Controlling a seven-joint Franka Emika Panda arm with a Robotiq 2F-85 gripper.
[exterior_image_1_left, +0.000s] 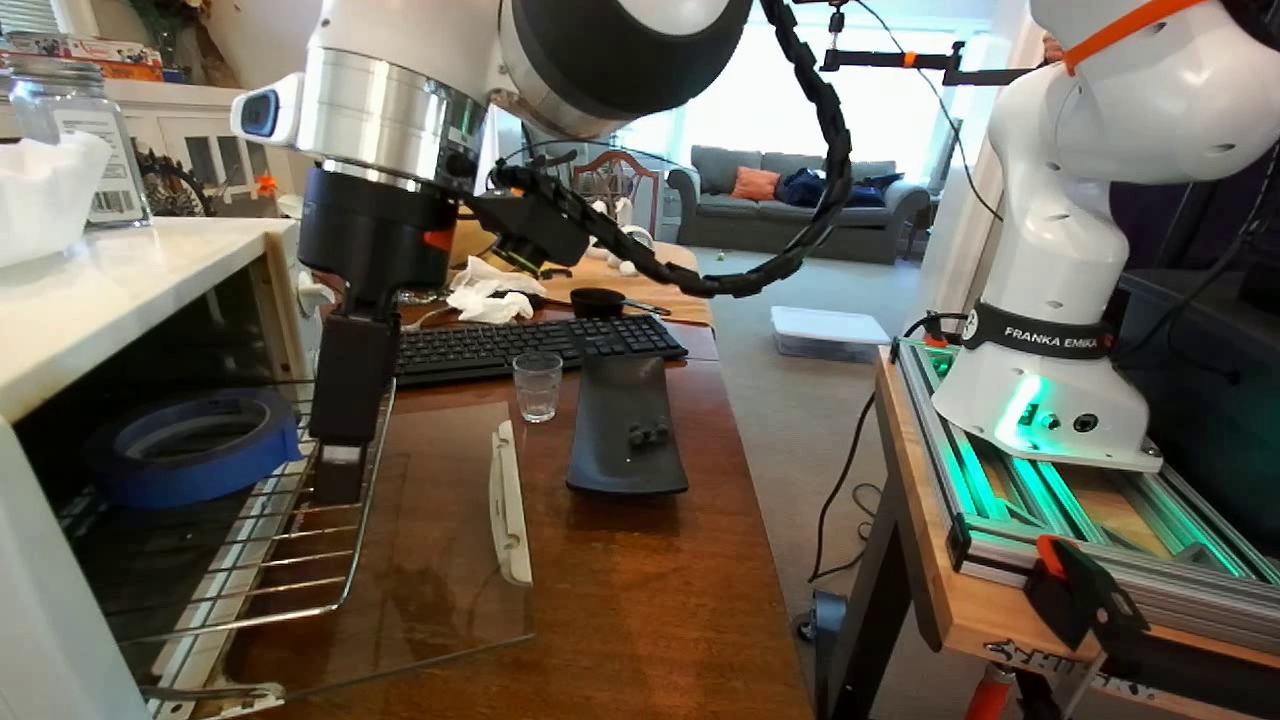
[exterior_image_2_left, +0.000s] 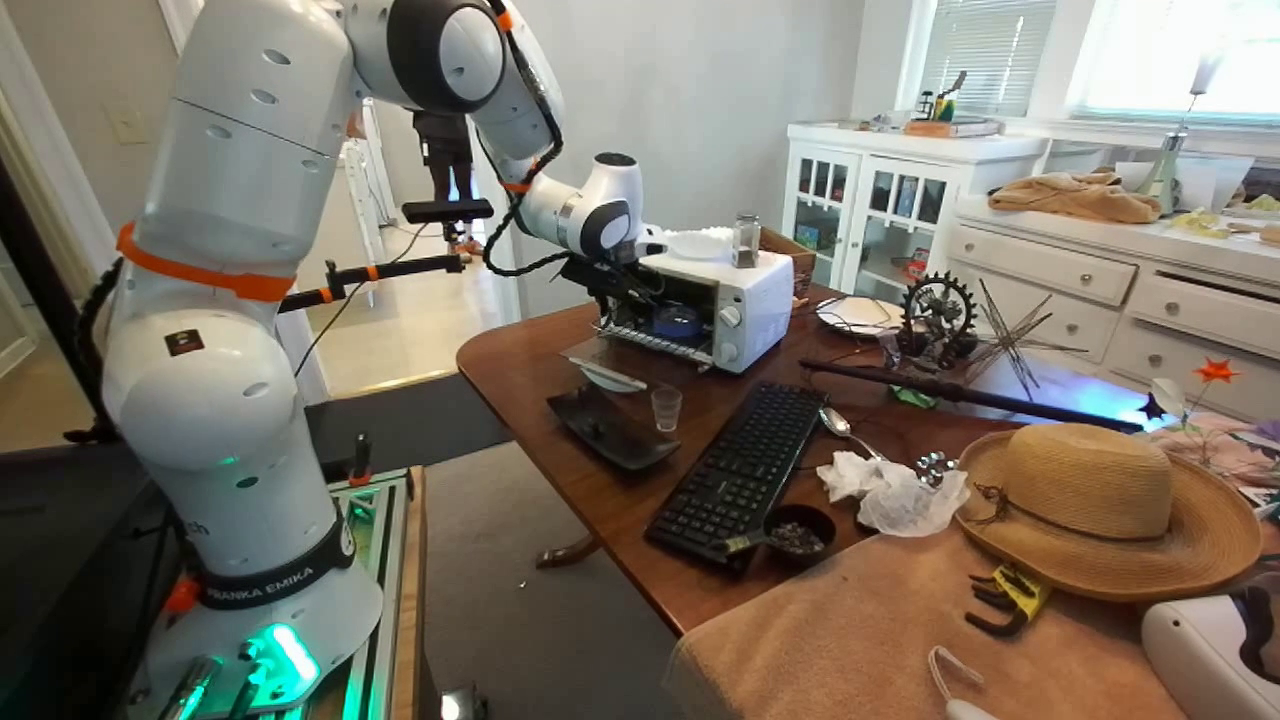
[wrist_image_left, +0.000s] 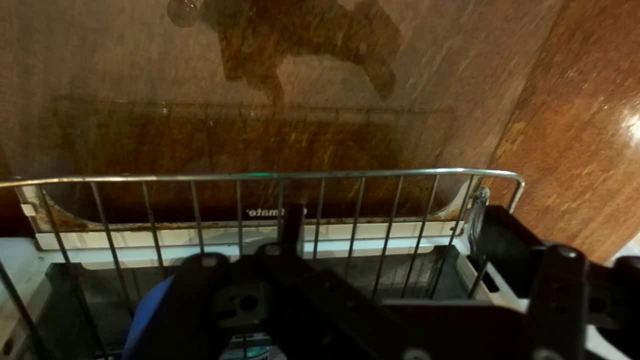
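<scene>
**Claw (exterior_image_1_left: 342, 475) spread over the wire rack (wrist_image_left: 325, 175) of a white toaster oven (exterior_image_2_left: 768, 305)**

A glossy brown wooden counter (exterior_image_1_left: 640, 620) lies before you in a bright room. In an exterior view, the oven stands at left, its glass door (exterior_image_1_left: 440, 550) lowered; to the right are a clear glass (exterior_image_1_left: 538, 390), a black tray (exterior_image_1_left: 625, 400) and a keyboard (exterior_image_1_left: 520, 345). At the far end, a gray couch (exterior_image_1_left: 780, 230) sits on pale carpet (exterior_image_1_left: 800, 420); in an exterior view, white cabinets (exterior_image_2_left: 858, 215) stand at far right.

With the oven at left, your arm (exterior_image_1_left: 1050, 230) rises from a stand (exterior_image_1_left: 922, 500) at right and reaches over the counter. The claw points down, jaws apart, above the rack's front. A blue tape roll (exterior_image_1_left: 210, 467) lies on the rack inside, beside the claw.
</scene>
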